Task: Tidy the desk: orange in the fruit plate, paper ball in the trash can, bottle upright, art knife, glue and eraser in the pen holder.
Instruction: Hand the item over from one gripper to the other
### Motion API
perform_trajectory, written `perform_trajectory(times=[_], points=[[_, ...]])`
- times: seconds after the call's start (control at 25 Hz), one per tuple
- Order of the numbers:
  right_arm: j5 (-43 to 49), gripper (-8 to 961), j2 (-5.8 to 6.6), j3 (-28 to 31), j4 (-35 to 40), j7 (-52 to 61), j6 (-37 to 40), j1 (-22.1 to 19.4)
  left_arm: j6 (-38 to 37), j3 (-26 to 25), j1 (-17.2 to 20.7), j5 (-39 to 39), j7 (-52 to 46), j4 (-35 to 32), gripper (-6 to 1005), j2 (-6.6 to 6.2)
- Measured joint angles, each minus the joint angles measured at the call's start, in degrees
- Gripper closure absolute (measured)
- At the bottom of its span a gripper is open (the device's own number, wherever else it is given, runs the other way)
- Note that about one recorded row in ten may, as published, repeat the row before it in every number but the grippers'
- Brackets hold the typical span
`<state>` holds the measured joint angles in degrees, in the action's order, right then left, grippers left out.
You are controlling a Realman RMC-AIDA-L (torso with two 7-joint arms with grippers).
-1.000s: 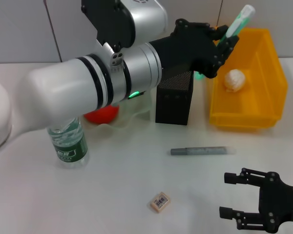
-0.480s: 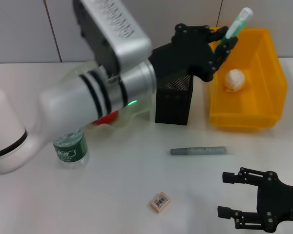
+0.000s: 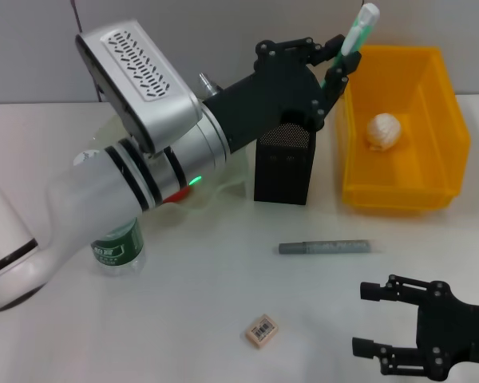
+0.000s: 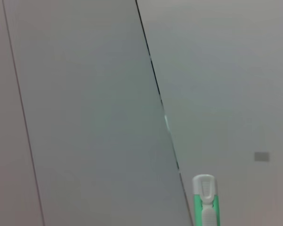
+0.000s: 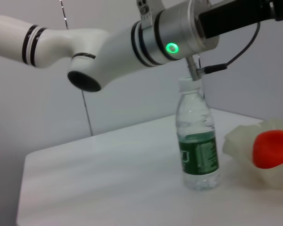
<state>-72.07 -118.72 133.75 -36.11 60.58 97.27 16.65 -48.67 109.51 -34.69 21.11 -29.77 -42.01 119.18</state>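
Observation:
My left gripper (image 3: 333,57) is shut on the green and white art knife (image 3: 356,33), held tilted near the black mesh pen holder (image 3: 285,169). The left wrist view shows only the knife's tip (image 4: 205,202) against the wall. A grey stick, apparently the glue (image 3: 326,247), lies on the table in front of the holder, and the eraser (image 3: 261,330) lies nearer me. The paper ball (image 3: 383,132) sits in the yellow trash can (image 3: 443,171). The bottle (image 3: 116,247) (image 5: 197,136) stands upright. The orange (image 5: 273,148) rests in the pale fruit plate (image 5: 240,146). My right gripper (image 3: 364,319) is open, low at the front right.
My left arm (image 3: 144,159) crosses over the fruit plate (image 3: 223,187) and hides most of it and the bottle's top. A grey wall stands behind the table.
My left gripper has carried the art knife slightly leftward, and the arm has rolled. The right gripper has hardly moved.

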Motion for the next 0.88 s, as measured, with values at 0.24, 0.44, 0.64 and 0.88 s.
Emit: perform_trajectory(times=[0.24, 0.44, 0.64, 0.88], points=[[0.0, 179, 0.08, 8.3, 0.1, 0.0, 2.4, -0.6, -6.6, 1.0, 2.2, -0.7, -4.4, -0.3, 810, 0.0], [0.0, 179, -0.13, 20.5, 0.0, -2.3, 6.4, -1.7, -12.2, 1.1, 5.2, -6.8, -12.1, 0.0, 809, -0.01], [2.7, 183, 1.92, 21.4, -0.9, -0.2, 11.9, -2.1, -20.2, 1.2, 7.8, -5.3, -18.3, 0.3, 809, -0.57], [3.2, 184, 6.28, 22.6, -1.2, 3.2, 20.9, -2.3, -28.2, -0.3, 9.1, 2.2, -22.1, 3.2, 809, -0.84]])
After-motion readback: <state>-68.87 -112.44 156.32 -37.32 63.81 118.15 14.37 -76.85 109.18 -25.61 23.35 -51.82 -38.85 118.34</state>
